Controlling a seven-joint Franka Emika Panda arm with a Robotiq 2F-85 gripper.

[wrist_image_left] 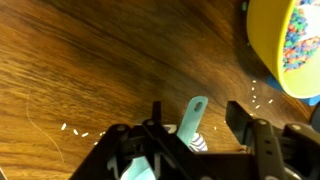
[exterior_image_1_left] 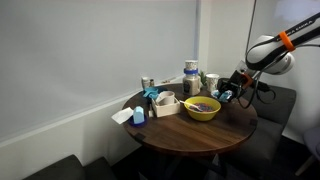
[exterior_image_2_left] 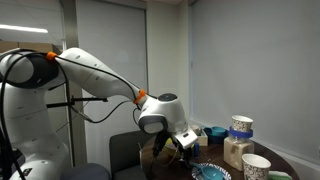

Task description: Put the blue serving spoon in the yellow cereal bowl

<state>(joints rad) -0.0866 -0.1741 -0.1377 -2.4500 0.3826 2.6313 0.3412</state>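
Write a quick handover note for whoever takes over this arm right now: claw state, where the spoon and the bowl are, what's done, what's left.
Claw: looks open and low over the wooden table, with a finger on either side of the blue serving spoon. It is not closed on the spoon.
Spoon: appears to lie on a patterned plate, outside the yellow cereal bowl.
Bowl: upright and close by, with coloured cereal inside.
Done: claw lined up on the spoon.
Left: grip, lift, carry over the bowl, release.
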